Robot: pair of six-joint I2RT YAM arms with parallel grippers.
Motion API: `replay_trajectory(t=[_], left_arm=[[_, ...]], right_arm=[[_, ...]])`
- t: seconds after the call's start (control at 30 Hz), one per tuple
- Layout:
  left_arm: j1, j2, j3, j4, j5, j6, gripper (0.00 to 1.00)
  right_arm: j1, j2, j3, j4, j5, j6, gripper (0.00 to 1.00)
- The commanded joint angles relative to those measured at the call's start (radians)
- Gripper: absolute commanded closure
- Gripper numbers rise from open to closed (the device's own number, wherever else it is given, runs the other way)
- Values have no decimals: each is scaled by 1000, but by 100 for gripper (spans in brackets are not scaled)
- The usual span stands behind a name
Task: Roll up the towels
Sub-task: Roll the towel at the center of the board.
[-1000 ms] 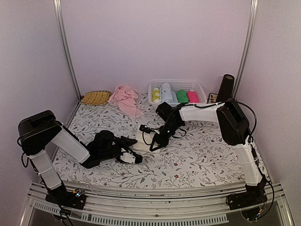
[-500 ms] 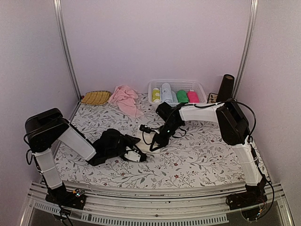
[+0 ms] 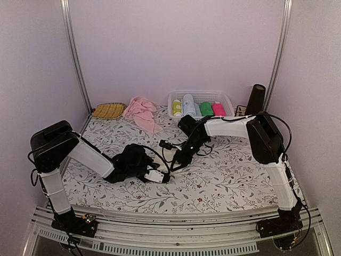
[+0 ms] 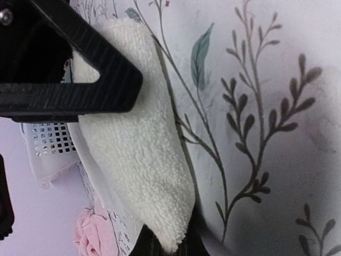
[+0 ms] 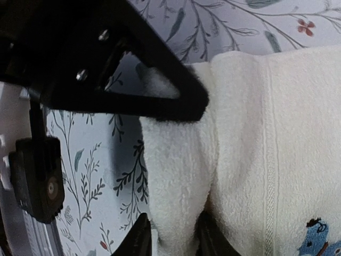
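The left arm [image 3: 85, 154] and the right arm [image 3: 229, 127] are built of white link shells joined by bulky black joint housings, and thin black cables [image 3: 160, 154] are looped beside the wrists. Black triangular fingers [image 5: 138, 90] are carried by the right gripper [image 3: 171, 154], fastened with silver screws [image 5: 81, 75]

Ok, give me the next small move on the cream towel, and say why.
Probably swing the left tool over to turn the cream towel another part-roll: it is shut on the towel's edge, the right tool straddles a thick fold, and much of the towel lies flat.
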Motion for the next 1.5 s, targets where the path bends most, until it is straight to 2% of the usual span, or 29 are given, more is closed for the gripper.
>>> replay_trajectory(t=[0.0,0.1,0.27,0.43,0.63,0.83,1.0,1.47], left_arm=[[-8,-5,76,-348,70,-116,100],[-3,-9,141,-483,120,-167,100],[25,6,274,-702,249,-251,100],[71,60,414,-896,369,-323,100],[124,167,588,-1081,489,-396,100],[158,260,746,-1265,581,-427,100],[173,299,777,-1317,613,-425,100],[199,318,766,-1360,683,-402,100]], right_arm=[[-24,-130,-76,44,110,25,55],[-26,-239,-156,101,165,28,45],[-28,-422,-331,231,307,38,35],[-6,-614,-597,470,409,-18,31],[147,-735,-870,767,594,-227,29],[235,-696,-975,983,727,-324,30],[284,-568,-959,1083,887,-404,30],[285,-416,-877,1159,954,-488,31]])
